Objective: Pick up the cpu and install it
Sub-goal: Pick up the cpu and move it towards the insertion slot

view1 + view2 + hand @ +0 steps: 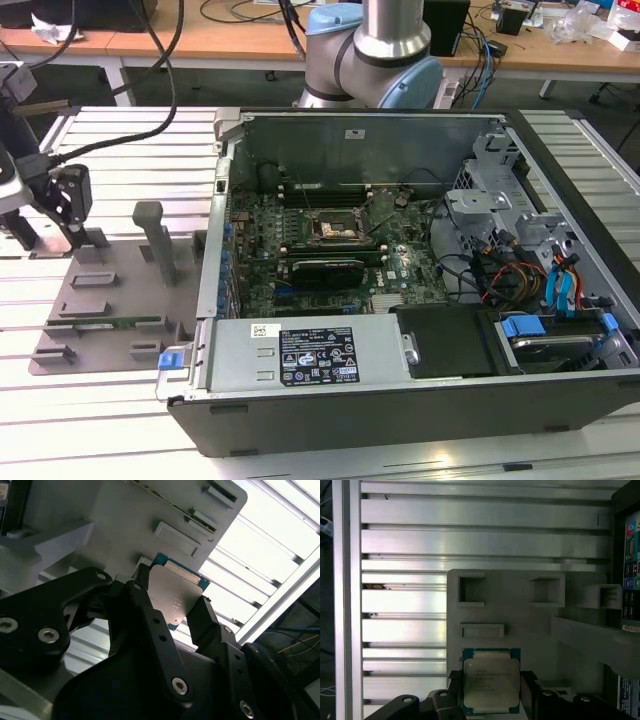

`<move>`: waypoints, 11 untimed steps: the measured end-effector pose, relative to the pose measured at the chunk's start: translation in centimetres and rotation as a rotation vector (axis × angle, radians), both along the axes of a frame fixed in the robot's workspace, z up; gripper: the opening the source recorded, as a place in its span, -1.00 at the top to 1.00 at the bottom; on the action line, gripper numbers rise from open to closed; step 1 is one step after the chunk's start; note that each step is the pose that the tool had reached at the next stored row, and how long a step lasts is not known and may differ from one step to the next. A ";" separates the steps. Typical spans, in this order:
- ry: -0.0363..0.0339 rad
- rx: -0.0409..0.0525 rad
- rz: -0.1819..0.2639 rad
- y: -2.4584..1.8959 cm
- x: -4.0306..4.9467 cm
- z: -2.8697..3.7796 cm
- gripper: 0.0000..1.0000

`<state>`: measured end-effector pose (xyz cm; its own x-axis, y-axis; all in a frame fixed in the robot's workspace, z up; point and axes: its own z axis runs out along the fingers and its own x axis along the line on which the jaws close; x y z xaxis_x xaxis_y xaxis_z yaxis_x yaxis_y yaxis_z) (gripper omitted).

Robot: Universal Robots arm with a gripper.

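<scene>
Your gripper (75, 235) hangs at the exterior view's left, over the far end of the grey fixture tray (110, 300), well apart from the open computer case (400, 400).

In both wrist views you've got the cpu (491, 681) right between the black fingers (528, 687). One finger presses on each of two opposite edges, so you're clamped on the chip. Its pale metal lid faces the first wrist view's camera, with the green board edge peeking out around it.

In the second wrist view the cpu (175, 597) sits tilted across the frame, with a finger (202, 617) hard against its side and the tray's raised blocks behind it. The chip's underside hangs well clear of the tray.

Inside the case, the dark metal-framed socket (335, 228) sits in the middle of the green motherboard (400, 265). A long black card (325, 270) lies just beside it on the near side. Tray and case both rest on the slatted aluminium table (100, 420).
</scene>
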<state>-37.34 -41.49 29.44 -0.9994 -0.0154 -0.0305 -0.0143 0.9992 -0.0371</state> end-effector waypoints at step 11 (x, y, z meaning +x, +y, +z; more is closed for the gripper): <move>0.0000 0.0001 0.000 0.00 0.00 2.55 -0.09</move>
